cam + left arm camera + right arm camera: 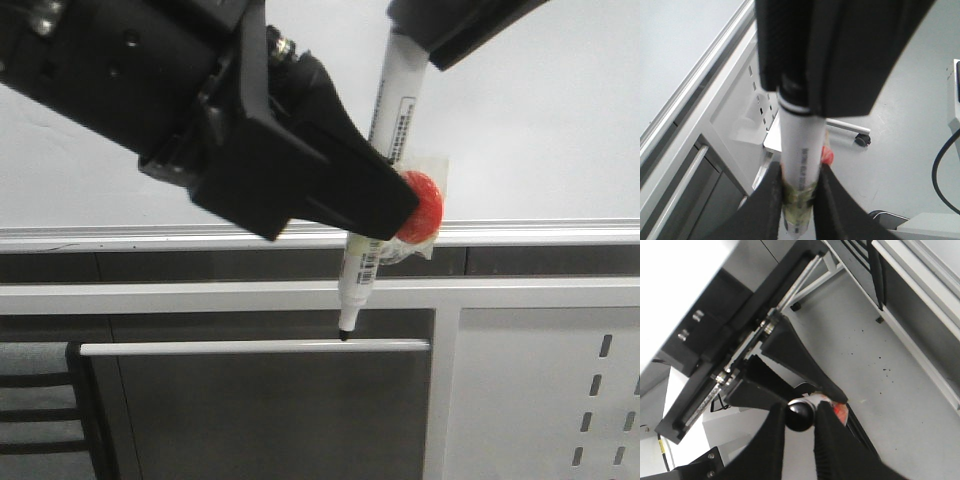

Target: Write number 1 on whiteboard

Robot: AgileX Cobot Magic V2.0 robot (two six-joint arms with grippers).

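- On the left of the front view, the big black left gripper point(385, 205) comes in from the upper left. Its fingers are squeezed onto the lower part of the white marker pen with a black tip point(372, 220).
- In the left wrist view, the two black fingers point(765, 210) of that gripper press on both sides of the pen's white body point(799, 170). The gap between them is only as wide as the pen.
- In the middle of the front view, the pen stands almost straight up, leaning a little. Its black tip points down and hangs just above a thin white bar point(255, 347). I cannot tell if the tip touches anything.
- Just beside the pen is a round red thing in a clear wrapper point(420, 205). It sits by the left gripper's tip.
- At the top right of the front view, the black right gripper point(415, 45) comes down onto the top end of the pen.
- In the right wrist view, the right gripper's two fingers point(772, 440) are closed on the round black end of the pen point(799, 416).
- The large, smooth, pale grey-white whiteboard point(540, 130) fills the back of the front view, behind both grippers. Its silver metal rail point(120, 236) runs along its lower edge.
- No number 1 shows on the bare parts of the board. The grippers hide some of it.
- At the lower right is a grey metal panel with small slots point(560, 400).
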